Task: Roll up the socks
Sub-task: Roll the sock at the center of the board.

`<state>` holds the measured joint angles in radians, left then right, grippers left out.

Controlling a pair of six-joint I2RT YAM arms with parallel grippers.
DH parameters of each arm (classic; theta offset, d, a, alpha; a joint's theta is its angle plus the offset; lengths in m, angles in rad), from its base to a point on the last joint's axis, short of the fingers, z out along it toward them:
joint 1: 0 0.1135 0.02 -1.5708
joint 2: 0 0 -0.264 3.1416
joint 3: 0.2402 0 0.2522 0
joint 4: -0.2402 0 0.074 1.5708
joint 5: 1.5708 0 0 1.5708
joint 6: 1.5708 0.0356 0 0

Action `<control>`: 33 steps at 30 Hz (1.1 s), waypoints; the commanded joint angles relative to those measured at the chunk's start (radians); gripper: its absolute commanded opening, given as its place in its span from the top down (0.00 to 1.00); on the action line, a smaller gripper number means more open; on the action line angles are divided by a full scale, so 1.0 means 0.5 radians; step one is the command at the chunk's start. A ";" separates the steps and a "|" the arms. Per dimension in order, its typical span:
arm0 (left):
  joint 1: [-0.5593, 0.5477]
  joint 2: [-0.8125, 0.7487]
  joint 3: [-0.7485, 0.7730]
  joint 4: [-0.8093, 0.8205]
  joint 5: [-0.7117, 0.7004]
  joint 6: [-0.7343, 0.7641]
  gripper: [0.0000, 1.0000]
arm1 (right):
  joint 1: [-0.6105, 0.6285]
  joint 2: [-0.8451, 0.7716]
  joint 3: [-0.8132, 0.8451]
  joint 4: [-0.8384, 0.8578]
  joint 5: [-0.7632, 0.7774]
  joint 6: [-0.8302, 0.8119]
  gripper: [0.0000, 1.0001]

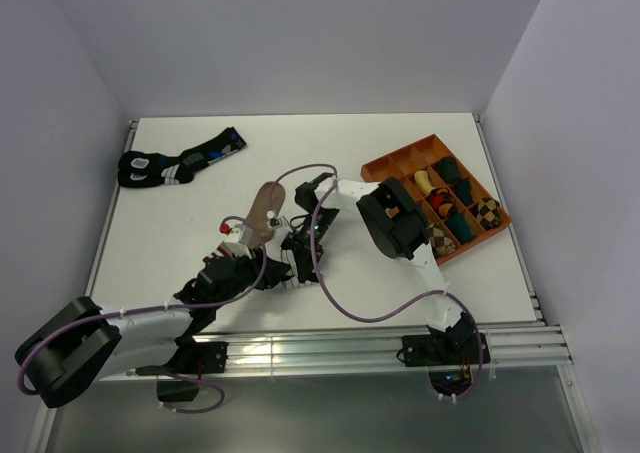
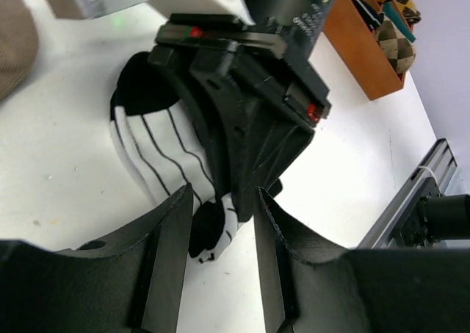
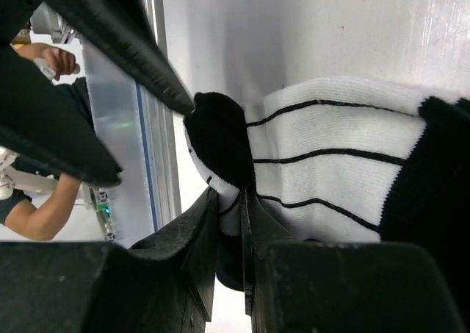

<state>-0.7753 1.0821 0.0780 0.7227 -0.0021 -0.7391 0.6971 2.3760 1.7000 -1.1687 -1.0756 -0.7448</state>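
Rolling begins with the white sock (image 2: 158, 153), which lies on the worktop (image 1: 480, 273) right under both of your hands. Its thin black stripes run across the cloth. One black end sits between the two hands and the other black patch lies beyond the right hand.

Your right hand (image 3: 230, 201) is nearly closed, with a fold of the sock's edge nipped between its fingers just beside the black tip. Your left hand (image 2: 224, 197) stands apart and grips nothing. Its fingers straddle that same black tip from the near side, and the right hand is close in front of it. The pictures do not show whether a first turn of cloth has been made.

The tan sock (image 1: 266, 205) lies just beyond the left hand, a little apart from the white one. It looks not yet laid in with it.

To do this step well, I would hold the right hand's pinch firm and low so the cloth cannot slide. Bring the left hand in square on the black tip before you close it. The two hands are crowded, so move slowly to avoid finger meeting finger. Tuck the tip tightly, because a loose first turn would likely unroll.

Well off beyond the right hand is the orange tray (image 1: 395, 161) of rolled bundles. The black socks (image 1: 180, 161) lie far beyond the left hand.
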 commanded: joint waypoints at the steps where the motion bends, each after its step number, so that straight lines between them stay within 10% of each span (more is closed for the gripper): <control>1: -0.020 0.038 0.010 0.190 0.050 0.113 0.56 | -0.011 0.052 0.067 -0.031 0.031 -0.001 0.83; 27: -0.094 0.588 0.059 0.435 0.216 0.092 0.58 | -0.014 0.065 0.082 -0.040 0.025 -0.004 0.83; 33: -0.109 0.582 0.108 0.249 0.173 0.052 0.71 | -0.014 0.028 0.058 -0.001 0.043 0.017 0.82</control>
<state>-0.8165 1.3708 0.0952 0.8917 0.0856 -0.7006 0.6956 2.3795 1.7092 -1.1790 -1.0687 -0.7376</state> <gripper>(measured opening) 0.317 0.209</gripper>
